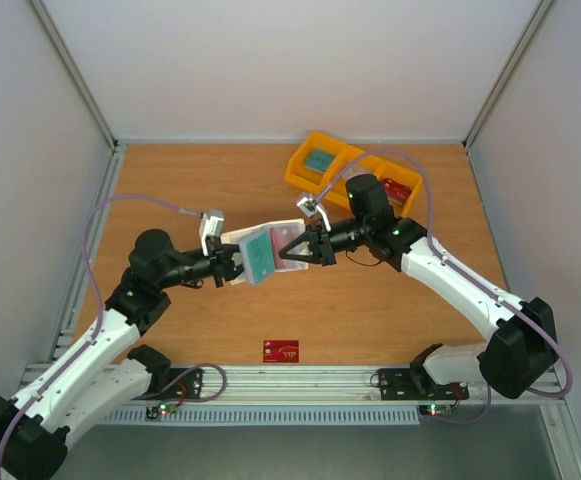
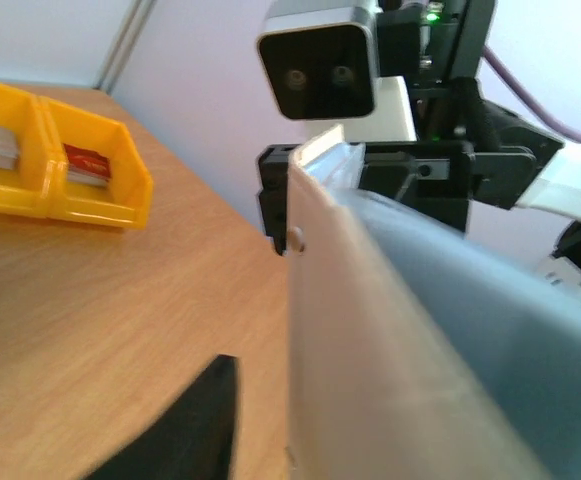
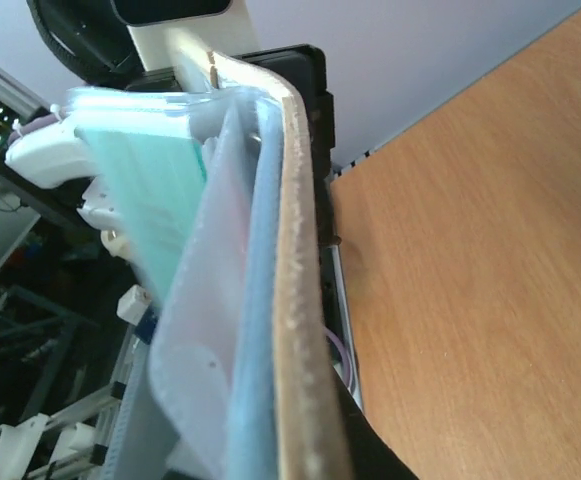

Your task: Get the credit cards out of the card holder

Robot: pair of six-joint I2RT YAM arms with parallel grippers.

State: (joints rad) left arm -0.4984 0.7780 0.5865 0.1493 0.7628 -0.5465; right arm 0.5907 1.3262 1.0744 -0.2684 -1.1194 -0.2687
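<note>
My right gripper holds the card holder (image 1: 270, 243) up over the middle of the table. It is cream outside and grey-blue inside, and a teal card (image 1: 258, 256) shows in it. My left gripper (image 1: 232, 266) is opening at its left edge and my right gripper (image 1: 296, 246) is shut on its right edge. In the left wrist view the cream flap (image 2: 370, 340) fills the right side beside one dark finger (image 2: 190, 430). The right wrist view shows the holder edge-on (image 3: 295, 300) with the teal card (image 3: 150, 190) and a pale sleeve (image 3: 200, 340). A red card (image 1: 281, 350) lies near the front edge.
A yellow three-compartment bin (image 1: 300, 172) stands at the back right, with a teal card (image 1: 320, 160) in one compartment and a red card (image 1: 398, 190) in another. The bin (image 2: 120, 205) also shows in the left wrist view. Grey walls enclose the table.
</note>
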